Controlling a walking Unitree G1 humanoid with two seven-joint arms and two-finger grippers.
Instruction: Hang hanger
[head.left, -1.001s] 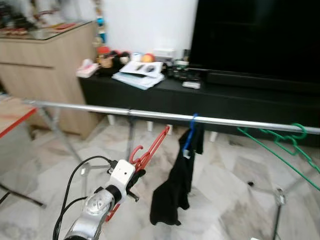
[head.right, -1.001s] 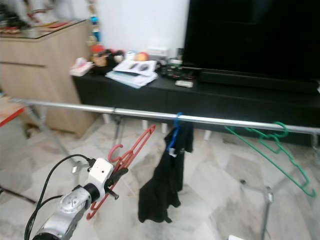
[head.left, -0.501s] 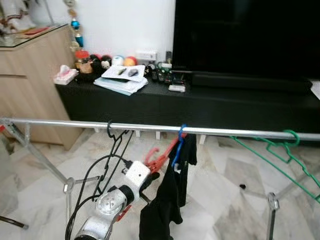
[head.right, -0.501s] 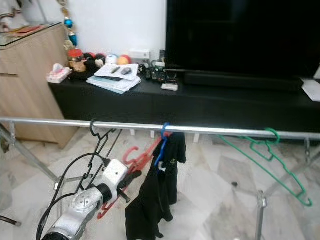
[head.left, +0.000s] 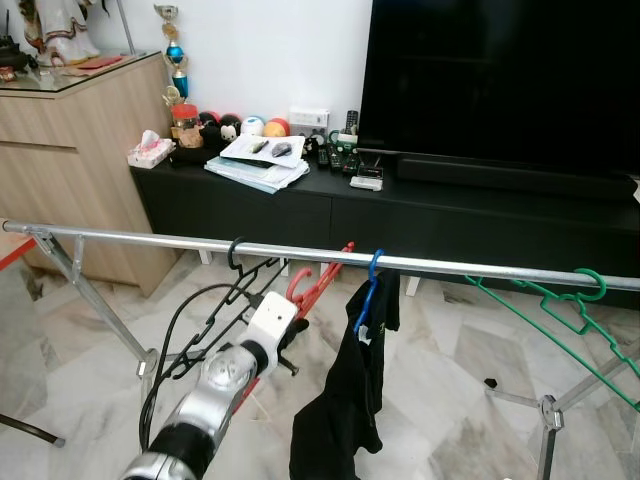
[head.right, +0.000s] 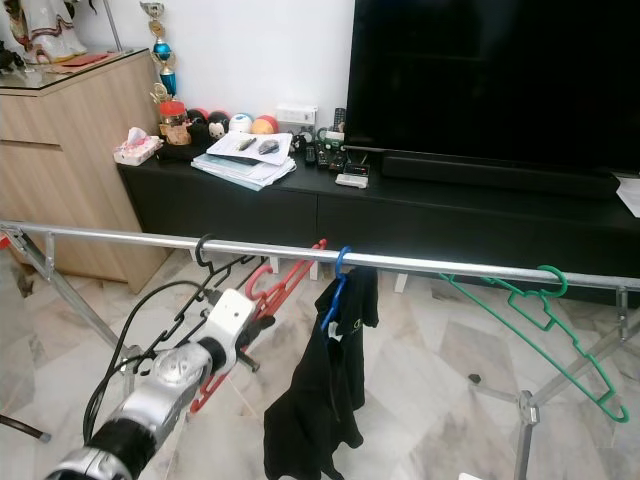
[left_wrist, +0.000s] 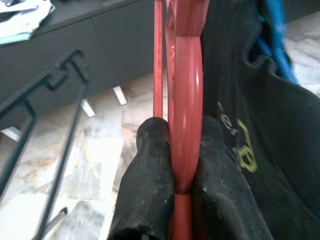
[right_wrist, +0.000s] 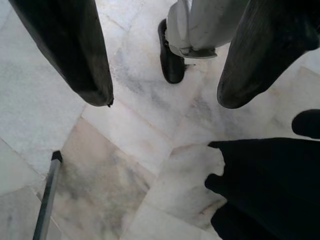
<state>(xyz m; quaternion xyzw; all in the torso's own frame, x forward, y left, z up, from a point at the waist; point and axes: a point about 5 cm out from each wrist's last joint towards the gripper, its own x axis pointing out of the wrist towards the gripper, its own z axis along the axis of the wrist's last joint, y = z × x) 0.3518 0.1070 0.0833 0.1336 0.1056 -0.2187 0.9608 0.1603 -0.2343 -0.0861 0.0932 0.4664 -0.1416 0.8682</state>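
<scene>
The left gripper (left_wrist: 182, 175) clamps the red hanger (head.left: 318, 279), whose hook sits just below the steel drying-rack rail (head.left: 130, 238), between a black hanger (head.left: 240, 270) and a blue hanger (head.left: 368, 292) carrying a black garment (head.left: 345, 400). The red hook appears unhooked. The right gripper (right_wrist: 160, 90) hangs over the marble floor (right_wrist: 120, 150), fingers spread.

I'm looking into a home living room. A large black television screen (head.left: 500, 85) stands on a long low black media cabinet (head.left: 420, 205) strewn with papers (head.left: 258, 160), remote controls and small coloured balls. A light wooden sideboard (head.left: 85, 160) with a glass top sits beside it against a white wall. The floor is polished marble tile (head.left: 440, 380), and a silver metal clothes-drying rail (head.left: 150, 240) carries plastic hangers and a black garment (head.left: 350, 390).
</scene>
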